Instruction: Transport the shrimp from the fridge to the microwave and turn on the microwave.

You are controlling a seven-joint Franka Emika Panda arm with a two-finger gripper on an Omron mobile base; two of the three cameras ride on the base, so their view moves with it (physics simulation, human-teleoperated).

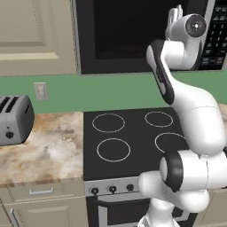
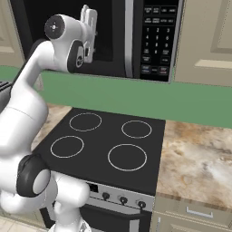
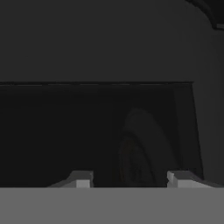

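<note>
Where green wall (image 1: 66,91) meets marbled counter (image 1: 44,146), black stove (image 1: 128,137), microwave (image 2: 154,41) above

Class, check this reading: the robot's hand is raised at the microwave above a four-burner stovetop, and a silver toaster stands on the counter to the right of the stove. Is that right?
One detail is wrong. In the left base view the toaster stands on the counter to the left of the stovetop, not the right. The rest holds: the gripper is raised at the microwave above the four burners.
</note>
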